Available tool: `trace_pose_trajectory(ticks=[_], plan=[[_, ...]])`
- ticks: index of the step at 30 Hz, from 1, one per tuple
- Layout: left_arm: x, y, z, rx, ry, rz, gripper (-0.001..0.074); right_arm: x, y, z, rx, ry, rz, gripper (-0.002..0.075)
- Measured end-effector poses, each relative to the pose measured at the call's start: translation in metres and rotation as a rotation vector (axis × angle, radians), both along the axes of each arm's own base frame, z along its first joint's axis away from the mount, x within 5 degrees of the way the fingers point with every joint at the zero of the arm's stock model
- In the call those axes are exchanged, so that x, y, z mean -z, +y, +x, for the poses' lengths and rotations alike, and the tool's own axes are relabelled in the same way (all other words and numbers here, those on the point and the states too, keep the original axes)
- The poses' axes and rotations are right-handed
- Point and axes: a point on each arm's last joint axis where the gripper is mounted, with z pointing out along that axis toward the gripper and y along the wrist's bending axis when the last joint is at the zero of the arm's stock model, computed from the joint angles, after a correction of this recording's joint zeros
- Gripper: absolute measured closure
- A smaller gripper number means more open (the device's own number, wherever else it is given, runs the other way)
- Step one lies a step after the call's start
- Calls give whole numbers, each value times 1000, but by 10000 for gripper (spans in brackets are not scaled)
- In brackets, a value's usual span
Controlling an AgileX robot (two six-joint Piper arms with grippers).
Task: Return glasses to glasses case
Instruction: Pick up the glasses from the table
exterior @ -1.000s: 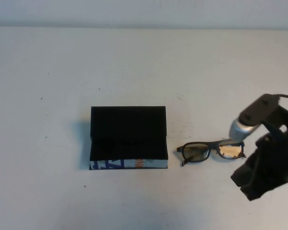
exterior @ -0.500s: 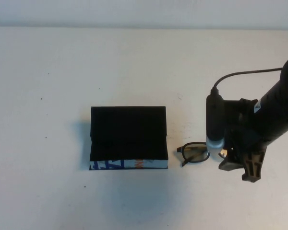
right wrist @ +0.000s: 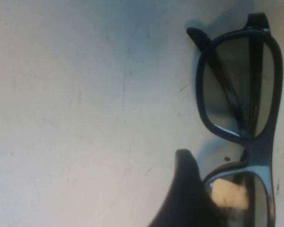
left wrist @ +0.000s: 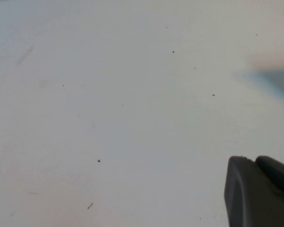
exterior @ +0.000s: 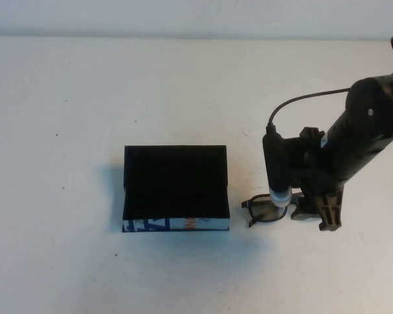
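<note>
The glasses case (exterior: 175,186) lies open at the table's middle, black inside, with a light printed strip along its near side. The dark-framed glasses (exterior: 265,208) lie on the table just right of the case, arms folded. My right gripper (exterior: 314,214) is lowered over the right half of the glasses, open, with that lens hidden under it. In the right wrist view the glasses (right wrist: 239,85) lie flat and one dark finger (right wrist: 187,194) stands beside the nearer lens. My left gripper (left wrist: 258,191) shows only as a dark edge over bare table and is outside the high view.
The white table (exterior: 85,91) has a few small specks. The right arm's wrist camera and its cable (exterior: 278,167) stand above the glasses. The table's far edge meets a pale wall at the back.
My right arm has swung in from the near right and come down over the right half of the glasses. The glasses and the case have not moved.
</note>
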Motion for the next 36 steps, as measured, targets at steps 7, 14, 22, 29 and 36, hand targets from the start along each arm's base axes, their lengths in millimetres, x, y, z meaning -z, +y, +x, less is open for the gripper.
trace_pose_trajectory(ticks=[7, 14, 22, 29, 36], plan=[[0, 0, 0, 0, 0, 0, 736, 12, 4, 14, -4, 25, -24, 315], [0, 0, 0, 0, 0, 0, 736, 24, 4, 18, -10, 49, -54, 315], [0, 0, 0, 0, 0, 0, 736, 29, 7, 27, -14, 42, -61, 315], [0, 0, 0, 0, 0, 0, 736, 34, 9, 33, -16, 46, -67, 314], [0, 0, 0, 0, 0, 0, 736, 37, 10, 34, -17, 54, -72, 323]])
